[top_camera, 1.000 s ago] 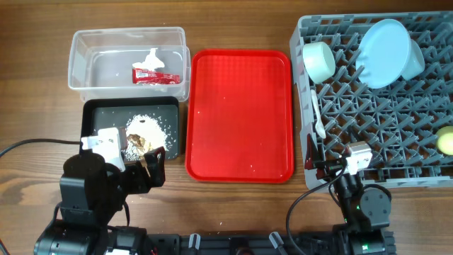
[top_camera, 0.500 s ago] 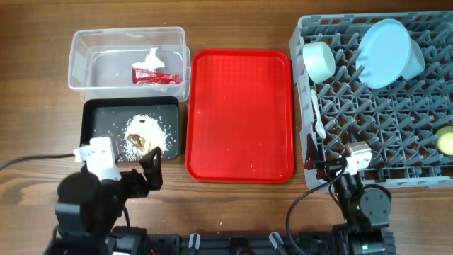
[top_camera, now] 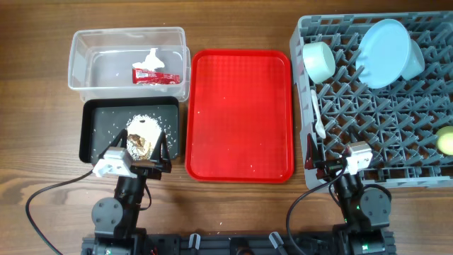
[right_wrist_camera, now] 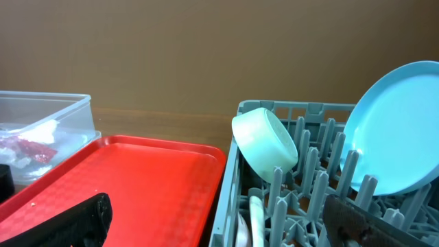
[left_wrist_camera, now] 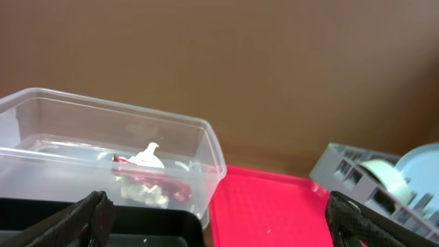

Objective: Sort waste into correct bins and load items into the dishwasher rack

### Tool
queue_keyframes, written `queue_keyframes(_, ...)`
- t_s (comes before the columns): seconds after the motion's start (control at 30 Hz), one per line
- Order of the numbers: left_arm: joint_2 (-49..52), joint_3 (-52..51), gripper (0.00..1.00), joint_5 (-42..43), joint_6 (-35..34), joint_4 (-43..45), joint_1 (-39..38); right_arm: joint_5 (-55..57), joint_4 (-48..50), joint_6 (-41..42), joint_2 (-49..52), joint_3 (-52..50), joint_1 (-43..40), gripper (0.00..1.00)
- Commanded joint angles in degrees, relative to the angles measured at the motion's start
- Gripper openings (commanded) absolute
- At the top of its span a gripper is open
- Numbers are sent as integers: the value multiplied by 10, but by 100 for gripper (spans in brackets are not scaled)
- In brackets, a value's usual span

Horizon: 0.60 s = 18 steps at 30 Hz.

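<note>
The red-and-white wrapper (top_camera: 156, 74) lies in the clear tub (top_camera: 78, 64), and rice-like scraps (top_camera: 145, 131) lie in the black tray (top_camera: 95, 124). The grey rack (top_camera: 382, 120) holds the blue plate (top_camera: 382, 49), blue bowl (top_camera: 416, 62), green bowl (top_camera: 320, 61), yellow cup (top_camera: 446, 140) and white cutlery (top_camera: 317, 113). My left gripper (top_camera: 141, 150) is open and empty over the black tray's front edge. My right gripper (top_camera: 329, 166) is open and empty at the rack's front left corner. The left wrist view shows the wrapper (left_wrist_camera: 154, 180) through the tub wall.
A flat red tray (top_camera: 241, 113) lies between the bins and the rack, bare but for a few crumbs. Bare wooden table runs along the left side and the front edge, with cables trailing from both arm bases.
My left arm has turned and moved slightly away from the front edge, with the gripper still open. The right arm has not moved.
</note>
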Motion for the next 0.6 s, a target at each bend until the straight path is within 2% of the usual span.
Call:
queue_keyframes(0.0, -7, -7, 100, 17, 52, -46, 3, 7, 2, -3, -5, 0, -3, 100)
queue_keyframes(0.03, -7, -7, 100, 21, 47, -74, 3, 7, 2, -3, -5, 0, -3, 100)
queue_keyframes(0.57, -7, -7, 100, 22, 48, -70, 3, 7, 2, -3, -5, 0, -3, 100)
